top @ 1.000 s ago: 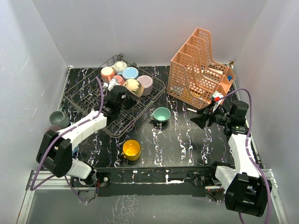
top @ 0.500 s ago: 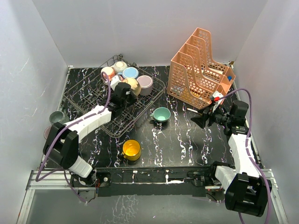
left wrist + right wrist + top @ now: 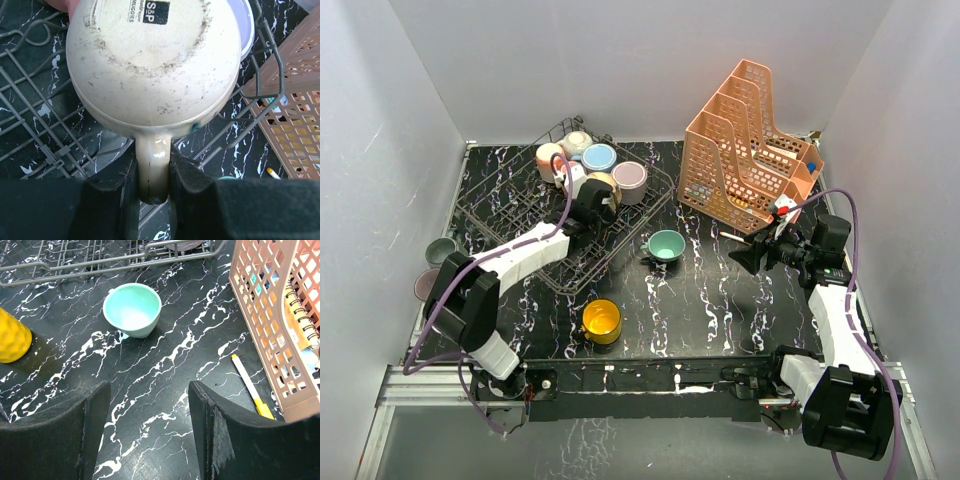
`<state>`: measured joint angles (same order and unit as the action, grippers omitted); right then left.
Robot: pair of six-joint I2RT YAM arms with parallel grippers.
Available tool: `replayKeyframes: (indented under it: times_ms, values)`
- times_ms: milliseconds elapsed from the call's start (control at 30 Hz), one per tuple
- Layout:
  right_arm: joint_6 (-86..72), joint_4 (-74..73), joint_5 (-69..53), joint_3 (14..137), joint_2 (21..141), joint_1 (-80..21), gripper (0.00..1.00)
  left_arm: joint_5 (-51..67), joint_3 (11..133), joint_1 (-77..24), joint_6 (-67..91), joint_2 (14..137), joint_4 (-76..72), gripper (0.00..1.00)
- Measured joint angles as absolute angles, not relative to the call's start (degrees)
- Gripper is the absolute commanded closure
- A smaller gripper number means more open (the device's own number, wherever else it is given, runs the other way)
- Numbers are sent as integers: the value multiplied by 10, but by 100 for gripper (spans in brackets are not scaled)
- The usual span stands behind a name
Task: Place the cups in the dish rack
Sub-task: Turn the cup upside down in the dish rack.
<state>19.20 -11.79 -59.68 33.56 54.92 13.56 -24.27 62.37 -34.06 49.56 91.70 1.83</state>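
Nearest, a glossy yellow ceramic cup [image 3: 602, 321] sits just off the near corner of the dark grey wire dish rack [image 3: 500, 215]; a small teal ceramic cup [image 3: 132, 309] stands upright just right of the rack, with the right gripper [image 3: 147, 410] well right of it, jaws apart and empty; over the rack's far right part the left gripper [image 3: 152, 175] pinches the handle of an upturned cream ceramic mug [image 3: 150, 65]. Judgement: lower it rim-down between tines, clear of the cups racked beyond; release only once seated, since a handle pinch may let it swing.
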Motion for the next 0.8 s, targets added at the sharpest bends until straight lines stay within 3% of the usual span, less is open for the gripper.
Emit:
replayKeyframes:
  times_ms: [800]
  values:
    - [194, -118, -583, 336, 560, 136, 35, -316, 717, -346, 491, 1048, 83, 100]
